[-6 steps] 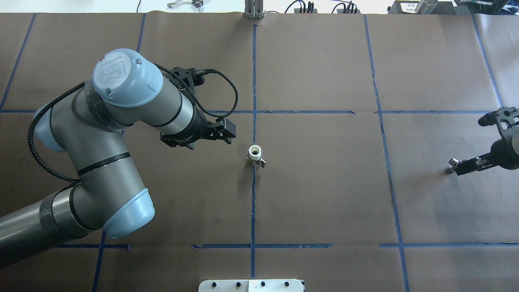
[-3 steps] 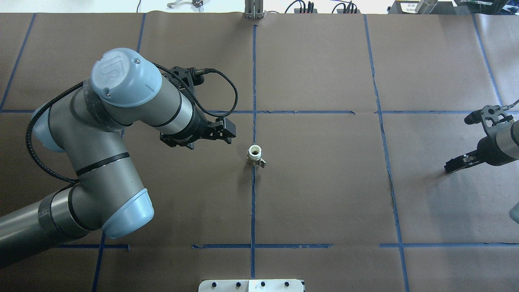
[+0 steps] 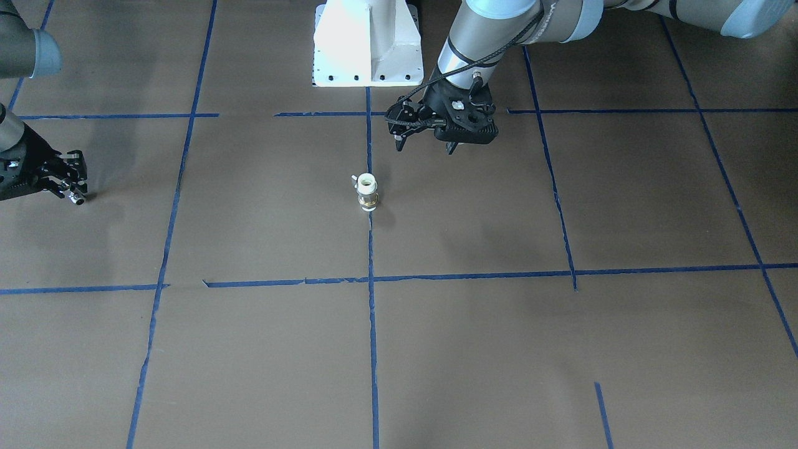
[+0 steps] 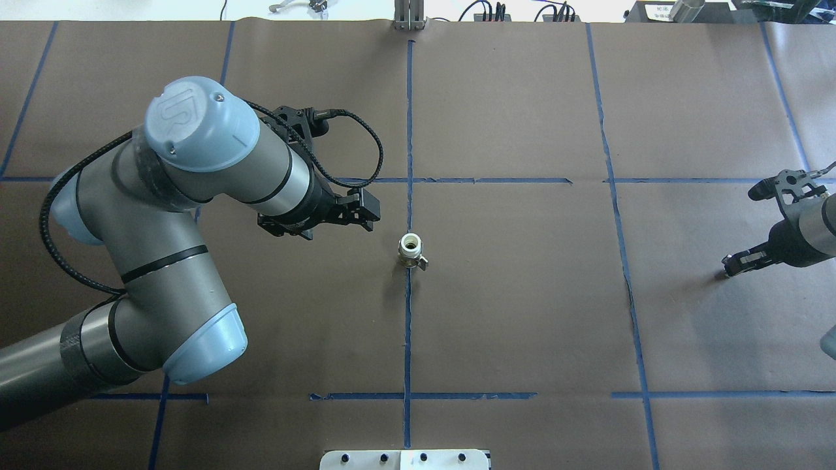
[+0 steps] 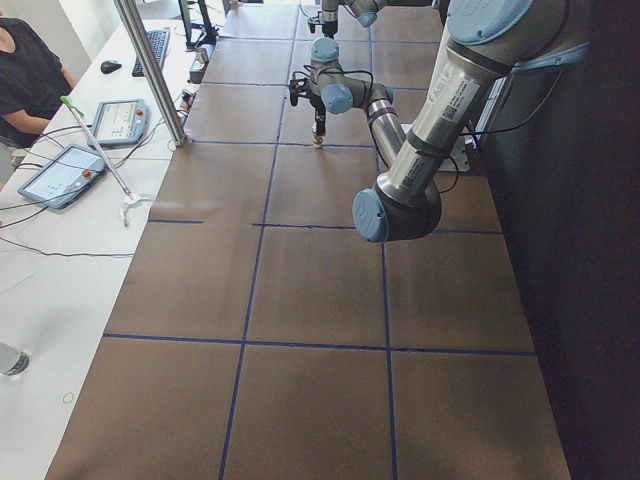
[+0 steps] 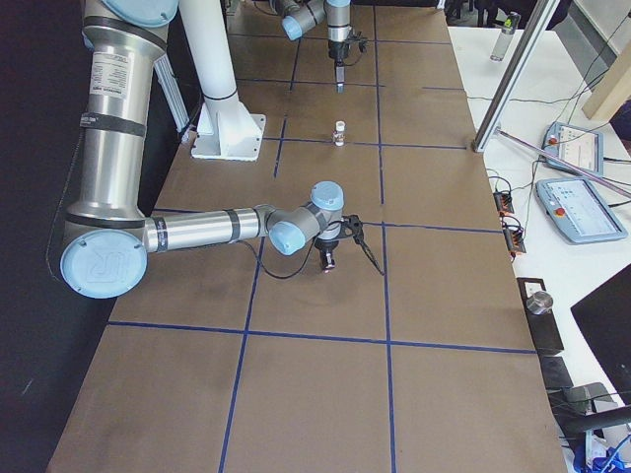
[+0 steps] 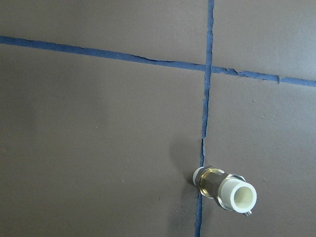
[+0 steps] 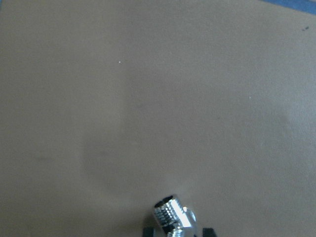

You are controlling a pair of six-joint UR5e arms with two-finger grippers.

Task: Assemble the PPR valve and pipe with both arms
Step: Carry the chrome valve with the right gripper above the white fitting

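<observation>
The PPR valve (image 4: 411,250) stands upright on the brown table at the centre, on a blue tape line; it also shows in the front view (image 3: 366,192) and in the left wrist view (image 7: 224,186). My left gripper (image 4: 364,211) hangs a little to its left and behind it, above the table, open and empty (image 3: 424,143). My right gripper (image 4: 733,264) is far off at the table's right side, low over the surface, and closing on the chrome pipe (image 3: 76,198). The pipe's knurled end (image 8: 172,216) sticks out between the fingertips.
The white pedestal base (image 3: 368,43) stands at the robot's edge of the table. Blue tape lines (image 4: 408,130) divide the brown cover into squares. A side table with tablets (image 5: 60,172), a metal post (image 5: 150,70) and a seated person (image 5: 25,70) lies beyond the far edge.
My right wrist has swung in from the right edge and its gripper has come down around the pipe. My left arm has barely moved. The valve has not moved.
</observation>
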